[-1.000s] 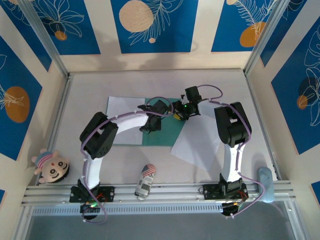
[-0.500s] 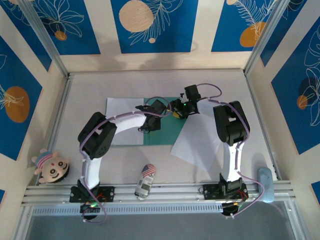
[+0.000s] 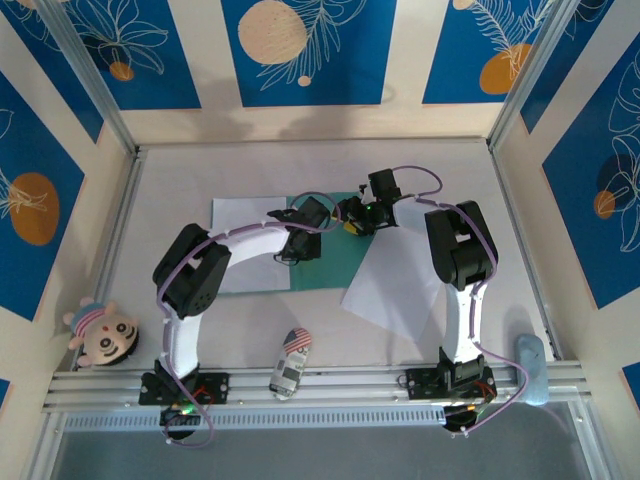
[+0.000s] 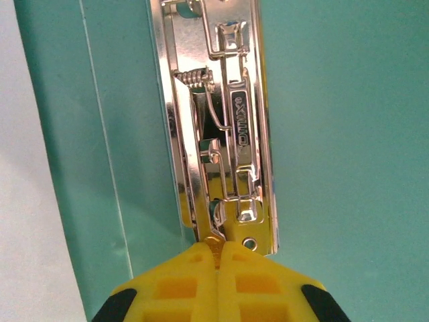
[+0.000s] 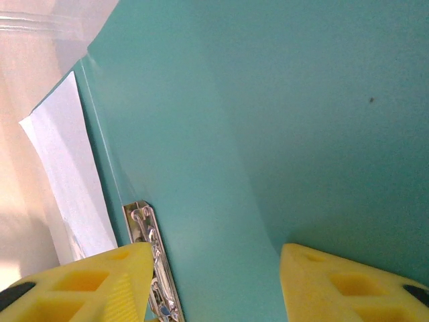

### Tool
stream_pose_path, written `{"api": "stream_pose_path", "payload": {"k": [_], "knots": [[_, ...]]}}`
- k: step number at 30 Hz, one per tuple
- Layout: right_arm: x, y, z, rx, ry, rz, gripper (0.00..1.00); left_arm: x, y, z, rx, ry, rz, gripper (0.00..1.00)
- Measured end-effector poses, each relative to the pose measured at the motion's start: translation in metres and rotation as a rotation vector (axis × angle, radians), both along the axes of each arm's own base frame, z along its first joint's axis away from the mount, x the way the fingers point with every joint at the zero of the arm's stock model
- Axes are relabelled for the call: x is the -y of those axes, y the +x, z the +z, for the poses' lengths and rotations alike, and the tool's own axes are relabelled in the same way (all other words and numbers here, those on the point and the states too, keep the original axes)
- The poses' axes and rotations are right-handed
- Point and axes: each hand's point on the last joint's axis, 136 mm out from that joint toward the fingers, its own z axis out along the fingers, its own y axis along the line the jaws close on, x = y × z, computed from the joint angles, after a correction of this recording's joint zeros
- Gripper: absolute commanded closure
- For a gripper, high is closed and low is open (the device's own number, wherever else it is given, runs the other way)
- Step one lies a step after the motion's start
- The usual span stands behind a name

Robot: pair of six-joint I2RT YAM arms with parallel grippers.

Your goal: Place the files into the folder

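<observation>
Left gripper [image 4: 218, 260] closed at folder [image 4: 335, 134] clip [image 4: 228, 134] end, can't tell if gripping. Right gripper [image 5: 214, 261] half open over folder, empty.

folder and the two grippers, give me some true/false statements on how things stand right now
1. The left gripper has its fingers pressed together. True.
2. The right gripper is shut tight. False: its fingers stand well apart over the folder.
3. A metal clip is fixed to the folder. True.
4. The white sheet on the right is tucked under the clip. False: it lies tilted at the folder's right side, away from the clip.
5. The toy car sits on the folder. False: it lies on the table near the front edge, between the two arm bases.
</observation>
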Motion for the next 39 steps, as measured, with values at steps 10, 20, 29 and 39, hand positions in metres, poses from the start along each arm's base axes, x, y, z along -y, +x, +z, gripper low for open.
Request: {"api": "stream_pose_path", "payload": {"k": [10,20,29,39], "knots": [[-0.001,0.001,0.0,0.004,0.003,0.001,0.46,0.004,0.002,0.01,-0.009,-0.03,-0.003,1.0],[-0.001,0.0,0.0,0.002,0.004,0.002,0.47,-0.004,0.01,0.032,-0.003,-0.012,0.006,0.82],[-0.012,-0.007,0.0,-0.007,0.022,0.035,0.46,-0.009,0.022,0.052,0.034,0.021,-0.019,0.61],[-0.014,-0.008,0.0,-0.011,0.023,0.039,0.46,-0.023,0.015,0.077,0.091,0.03,-0.033,0.92]]}}
